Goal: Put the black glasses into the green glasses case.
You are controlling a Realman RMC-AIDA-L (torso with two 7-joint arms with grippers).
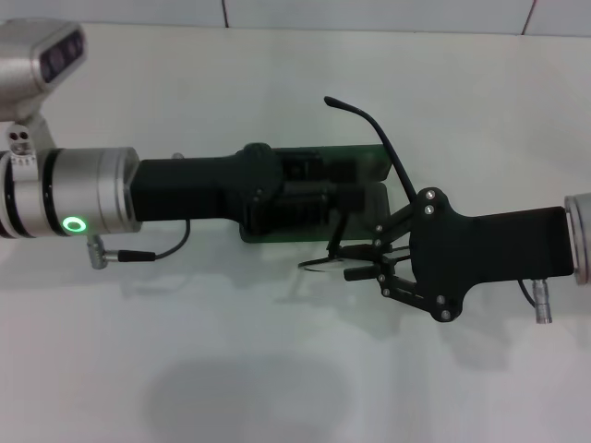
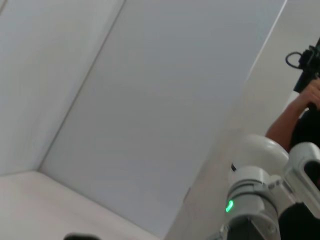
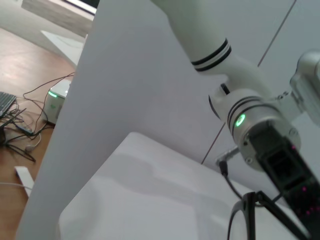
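The green glasses case [image 1: 367,159] lies open at the table's middle, mostly covered by my left gripper [image 1: 309,192], which reaches in from the left and sits over it. My right gripper [image 1: 358,262] comes in from the right and is shut on the black glasses [image 1: 323,266] at the case's near right corner. One temple arm [image 1: 379,129] sticks up and curves over the case toward the back. In the right wrist view part of the glasses frame [image 3: 241,217] shows close by. The left wrist view shows neither the case nor the glasses.
The white table [image 1: 277,369] stretches around the case. A black cable with a metal plug [image 1: 111,255] hangs from my left arm near its green ring light [image 1: 74,224]. A tiled wall runs behind the table's far edge [image 1: 369,32].
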